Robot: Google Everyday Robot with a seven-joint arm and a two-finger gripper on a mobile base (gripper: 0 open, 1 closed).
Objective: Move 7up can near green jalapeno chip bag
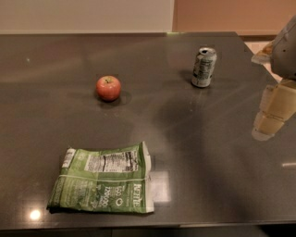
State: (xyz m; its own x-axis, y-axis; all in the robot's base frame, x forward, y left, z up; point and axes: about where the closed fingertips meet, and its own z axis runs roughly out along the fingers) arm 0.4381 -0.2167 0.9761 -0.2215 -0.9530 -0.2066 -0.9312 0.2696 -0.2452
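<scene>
Dark grey, glossy stone makes up the table, which fills nearly the whole camera view and carries three things. The 7up can stands upright in the far right part of the surface. It is silver-grey with some green and fine print down its side, and its shiny top catches the light. To its left, well apart and a little nearer the camera, sits a red apple with its stem dimple facing up. The green jalapeno chip bag lies flat and crinkled in the near left part of the table, close to the front edge. Its white nutrition label panel is turned up, and a white seam runs along its right end. The can and the bag are well apart, on a diagonal across the table, and the apple lies beyond the bag, apart from both. The gripper, cream-coloured, hangs at the right edge of the view over the table's right side. It is nearer the camera than the can and touches none of the three things. Whether it is spread or closed cannot be told from this angle. Behind the table's far edge runs a pale wall, which turns to a peach tone on the right.
</scene>
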